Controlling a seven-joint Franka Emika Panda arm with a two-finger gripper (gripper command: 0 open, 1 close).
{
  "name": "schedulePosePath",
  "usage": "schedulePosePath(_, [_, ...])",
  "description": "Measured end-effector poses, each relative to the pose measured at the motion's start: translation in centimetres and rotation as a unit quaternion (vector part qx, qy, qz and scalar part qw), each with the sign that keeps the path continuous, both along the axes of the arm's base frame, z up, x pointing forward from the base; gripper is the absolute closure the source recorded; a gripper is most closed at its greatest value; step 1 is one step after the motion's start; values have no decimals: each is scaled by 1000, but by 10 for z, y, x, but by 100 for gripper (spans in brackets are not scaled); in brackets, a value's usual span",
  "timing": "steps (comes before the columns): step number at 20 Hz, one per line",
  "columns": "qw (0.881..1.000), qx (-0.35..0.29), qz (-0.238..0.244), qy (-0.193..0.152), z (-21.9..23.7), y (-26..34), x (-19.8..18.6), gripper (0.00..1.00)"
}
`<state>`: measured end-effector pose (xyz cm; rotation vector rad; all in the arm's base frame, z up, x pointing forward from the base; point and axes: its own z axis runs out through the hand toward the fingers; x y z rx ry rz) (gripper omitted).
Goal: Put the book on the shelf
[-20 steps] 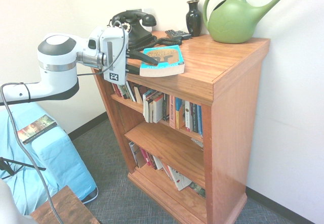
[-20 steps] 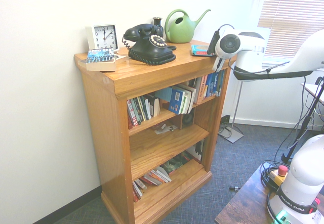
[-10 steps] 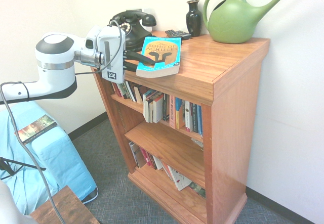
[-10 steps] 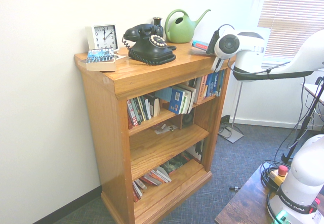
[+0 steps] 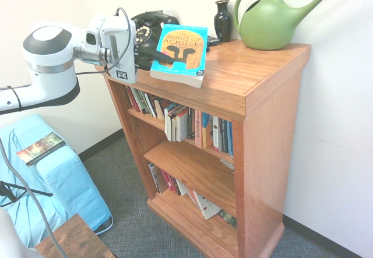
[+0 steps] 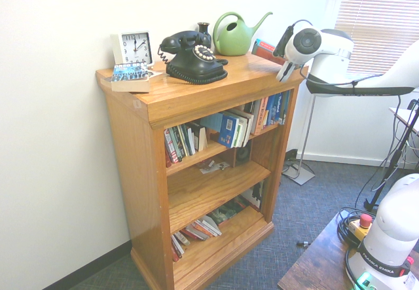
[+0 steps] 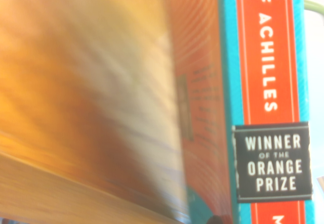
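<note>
First exterior view, from left to right: the arm (image 5: 55, 54) has drawn back toward the left of the picture over the last second, and the hand (image 5: 175, 57) has moved with it. The hand is closed on the book (image 5: 189, 69), one dark finger lying across the cover. Behind them stands the black telephone (image 5: 152, 24). The book was nearly flat a second ago; its cover is now tipped up steeply toward the camera. It is above the front left part of the top of the shelf (image 5: 256, 63). Whether its lower edge touches the wood cannot be told. Further right, the vase (image 5: 222, 22) and the watering can (image 5: 268, 25) have not moved.

Meaning for the task: the grip appears to have taken, and the pick-up is probably under way; placing remains. Next, bring the book clear of the top's front edge and align it with an inner tier. Caution: the tilted book could pivot between the fingers or catch on the edge.
</note>
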<state>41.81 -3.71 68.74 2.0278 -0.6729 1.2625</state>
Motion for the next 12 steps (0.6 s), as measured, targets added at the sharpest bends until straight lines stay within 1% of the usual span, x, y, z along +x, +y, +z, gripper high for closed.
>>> schedulePosePath(2, [1000, 21, 6, -16, 9, 6, -25, 100])
schedulePosePath(4, [999, 44, 15, -22, 7, 12, -47, 100])
schedulePosePath(9, [992, 112, 51, -18, -27, 36, -76, 100])
schedulePosePath(12, [988, 136, 71, -19, -45, 59, -96, 100])
